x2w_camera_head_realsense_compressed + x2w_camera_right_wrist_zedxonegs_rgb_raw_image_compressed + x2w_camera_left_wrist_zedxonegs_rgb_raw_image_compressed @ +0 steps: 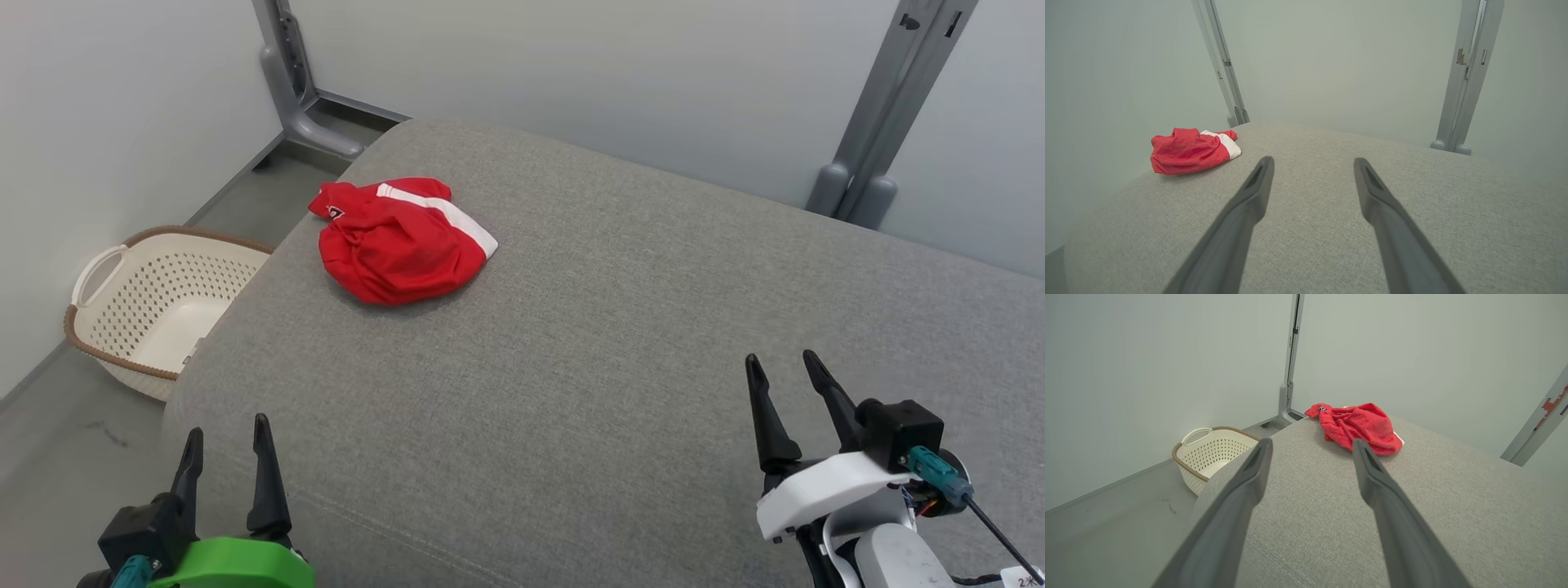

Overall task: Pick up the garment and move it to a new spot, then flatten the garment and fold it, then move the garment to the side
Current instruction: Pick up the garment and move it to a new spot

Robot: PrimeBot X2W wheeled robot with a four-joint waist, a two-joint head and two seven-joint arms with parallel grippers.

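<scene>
Black, tapering fingers of the left tool (228,425) stand spread wide with nothing between them, rising from a glossy green mount over the near left corner of the padded worktop of grey woven fabric (612,343). The right tool (780,356), on a white plastic mount, is likewise wide apart and empty above the near right part. Well beyond both, near the far left rounded corner, the crumpled red fabric garment with a white band (396,245) lies in a soft heap. Left of the worktop, on the smooth grey floor (49,441), sits a cream perforated plastic basket (131,318) with a brown braided rim.
</scene>
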